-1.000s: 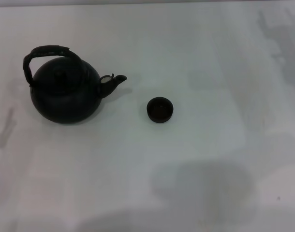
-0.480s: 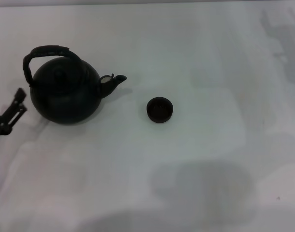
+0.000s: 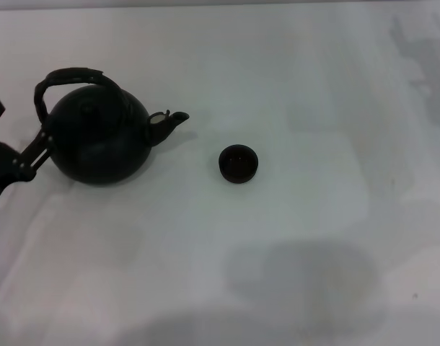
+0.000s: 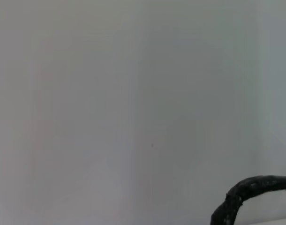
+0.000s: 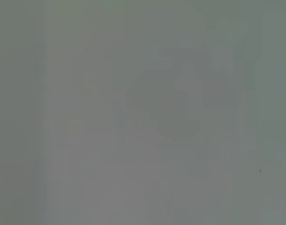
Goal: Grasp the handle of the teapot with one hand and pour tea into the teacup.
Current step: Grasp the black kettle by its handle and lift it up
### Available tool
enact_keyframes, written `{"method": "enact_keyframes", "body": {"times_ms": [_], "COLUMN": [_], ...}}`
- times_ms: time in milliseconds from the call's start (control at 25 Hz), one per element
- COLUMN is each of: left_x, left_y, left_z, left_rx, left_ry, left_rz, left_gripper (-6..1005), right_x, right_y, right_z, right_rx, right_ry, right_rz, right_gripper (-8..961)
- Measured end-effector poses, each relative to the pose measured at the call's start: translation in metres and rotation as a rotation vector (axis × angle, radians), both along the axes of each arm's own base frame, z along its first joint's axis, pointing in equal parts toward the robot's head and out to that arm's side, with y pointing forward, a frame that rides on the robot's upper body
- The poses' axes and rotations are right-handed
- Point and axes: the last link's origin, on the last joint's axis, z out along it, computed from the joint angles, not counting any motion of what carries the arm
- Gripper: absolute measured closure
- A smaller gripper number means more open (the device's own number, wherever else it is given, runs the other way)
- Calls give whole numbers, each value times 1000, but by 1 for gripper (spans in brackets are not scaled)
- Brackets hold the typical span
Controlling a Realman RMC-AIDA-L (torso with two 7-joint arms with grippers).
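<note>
At the left of the head view the teapot [image 3: 97, 140] sits upright on the white table [image 3: 314, 238], its arched handle [image 3: 65, 78] over the top and its short spout pointing toward the frame's right. The teacup [image 3: 239, 163] stands near the middle of the frame, well apart from the spout, mouth up. The left gripper [image 3: 18, 140] shows at the far left edge, its two fingers spread apart, one fingertip [image 3: 41, 140] just beside the pot's left flank and below the handle's base; contact cannot be told. The left wrist view shows only a piece of the handle [image 4: 251, 192] in its lower right corner. The right gripper appears in no view.
</note>
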Motion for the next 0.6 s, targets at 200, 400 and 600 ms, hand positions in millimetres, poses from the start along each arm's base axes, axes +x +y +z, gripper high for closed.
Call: {"method": "enact_keyframes", "body": {"times_ms": [200,400,600], "left_x": [4,6,5], "left_y": [14,23,25], "left_z": [-3,-6,-7], "left_rx": [-16,-27,-33], "left_ry": [12,23,28], "left_rz": [3,6,14], "left_gripper": [111,114,118], "right_x": [0,0,-1], "right_y": [0,0,1], "right_z": [0,0,0], "right_rx": [0,0,1], "right_ry": [0,-1,-1], "right_rz": [0,0,3], "right_gripper": [126,126,125]}}
